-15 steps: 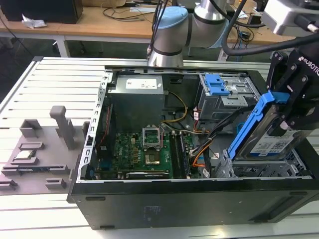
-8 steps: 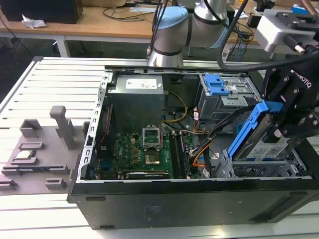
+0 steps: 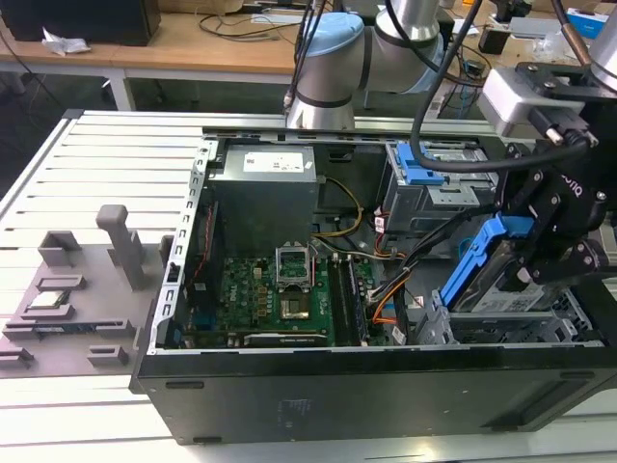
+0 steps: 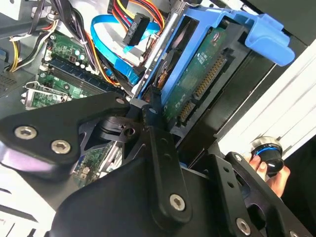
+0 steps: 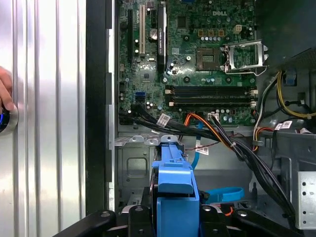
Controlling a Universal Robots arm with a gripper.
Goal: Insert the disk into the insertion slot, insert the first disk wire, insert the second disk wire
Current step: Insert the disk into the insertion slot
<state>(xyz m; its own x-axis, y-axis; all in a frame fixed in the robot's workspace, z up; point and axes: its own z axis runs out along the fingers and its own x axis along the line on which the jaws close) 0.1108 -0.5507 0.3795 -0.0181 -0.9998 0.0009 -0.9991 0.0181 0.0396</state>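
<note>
In the exterior view, a grey fixture tray (image 3: 67,309) lies on the slatted metal table (image 3: 106,154) at the exterior view's left. Beside it stands the open computer case (image 3: 337,395), with the power supply (image 3: 265,183) at the back and the green motherboard (image 3: 280,304) in front of it. Further toward the exterior view's right, loose cables (image 3: 390,294) cross the case floor. A taller grey bay with a blue latch (image 3: 434,178) sits at the back.

At the case's near corner on that side is the insertion slot (image 3: 439,326), a silver cage. The disk (image 3: 496,301) hangs tilted just above it, with one end of its blue carrier raised and its lower part at the cage's mouth. Whether it touches the cage I cannot tell. The gripper (image 3: 530,270) reaches in from above, its fingers drawn narrow on the carrier's edges, so the disk lies between them.

In the second wrist view, one black finger (image 4: 155,128) presses the carrier's edge and the disk's green circuit board faces the camera. A black connector (image 4: 136,27) on coloured wires hangs free near it. A person's hand (image 4: 274,173) holds a round knob (image 4: 266,153).
</note>
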